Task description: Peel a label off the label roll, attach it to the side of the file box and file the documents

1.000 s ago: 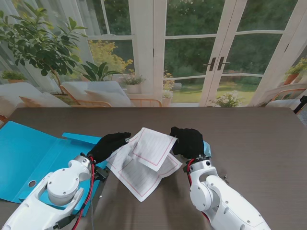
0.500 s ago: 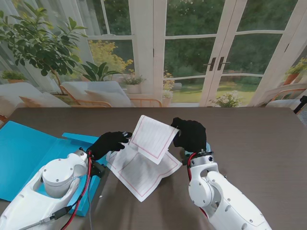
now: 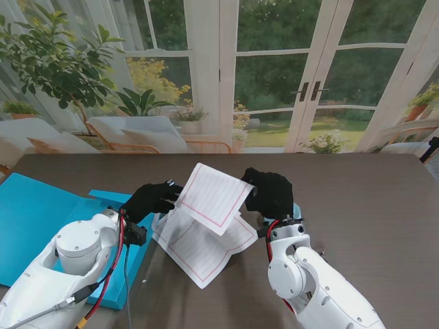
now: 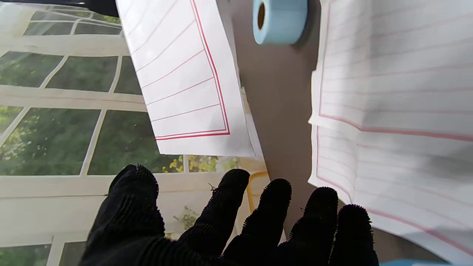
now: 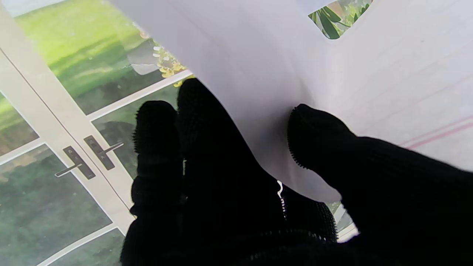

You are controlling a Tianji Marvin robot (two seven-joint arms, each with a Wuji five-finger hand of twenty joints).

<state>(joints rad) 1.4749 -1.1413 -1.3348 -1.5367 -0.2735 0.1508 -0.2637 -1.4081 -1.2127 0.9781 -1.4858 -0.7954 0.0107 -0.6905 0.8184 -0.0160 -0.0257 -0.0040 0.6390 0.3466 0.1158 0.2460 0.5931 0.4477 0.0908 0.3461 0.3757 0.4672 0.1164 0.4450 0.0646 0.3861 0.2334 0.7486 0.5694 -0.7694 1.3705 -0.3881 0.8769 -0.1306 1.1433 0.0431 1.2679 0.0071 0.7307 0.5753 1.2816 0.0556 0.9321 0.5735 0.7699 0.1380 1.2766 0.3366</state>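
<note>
My right hand is shut on a red-lined white sheet and holds it lifted and tilted over the table. In the right wrist view the thumb and fingers pinch the sheet near its edge. My left hand hovers open just left of the sheet, fingers spread, apart from the paper. More lined sheets lie on the table underneath. The open blue file box lies flat at the left. The light-blue label roll sits by my right hand, mostly hidden in the stand view.
The dark wooden table stretches to the right and away from me. Red and black cables run along my left forearm over the file box's near flap. Glass doors and plants stand beyond the far edge.
The right hand has raised the sheet higher and tilted it more upright. The left hand has drawn back a little to the left, away from the sheet's edge.
</note>
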